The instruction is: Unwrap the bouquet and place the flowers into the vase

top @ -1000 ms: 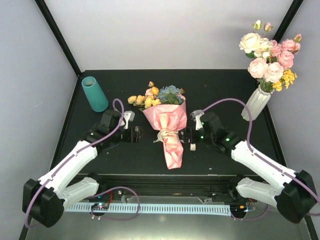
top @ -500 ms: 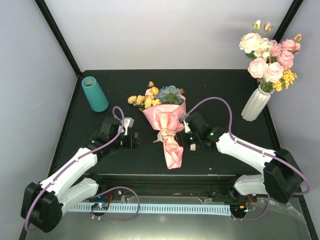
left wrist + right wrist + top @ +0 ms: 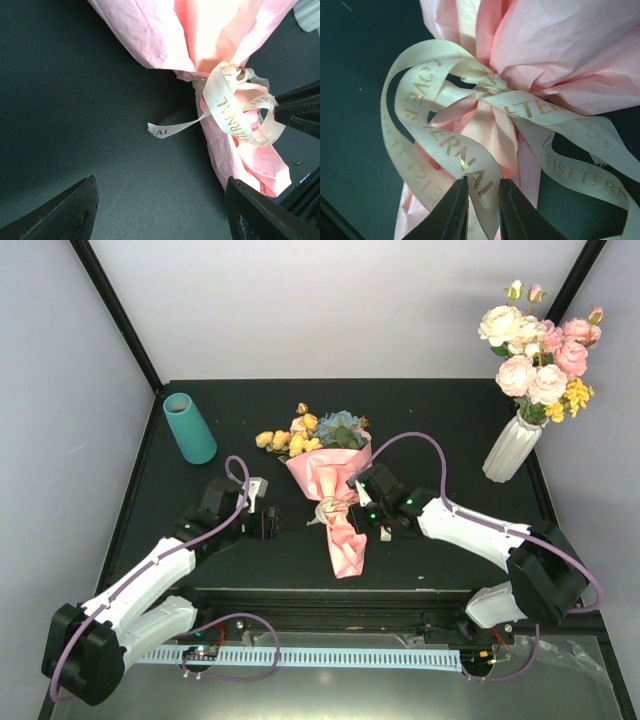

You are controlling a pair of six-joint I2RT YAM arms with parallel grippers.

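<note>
Our right claw (image 3: pixel 482 182) is closing on the printed beige ribbon (image 3: pixel 450 155) binding the crinkled pink-paper bouquet (image 3: pixel 335 485); left claw (image 3: pixel 160 180) released; knot tied, smooth teal vase (image 3: pixel 190 430) unfilled.

Black table (image 3: pixel 430 405) w/ pale grey walls (image 3: pixel 330 310) on three sides. Black frame posts (image 3: pixel 118 315) in rear corners. Even, soft light.

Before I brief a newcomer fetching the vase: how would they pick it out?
Go to the black table's far left corner. A small teal vase stands there, smooth and empty; the white vase at far right is ribbed and holds roses.
</note>
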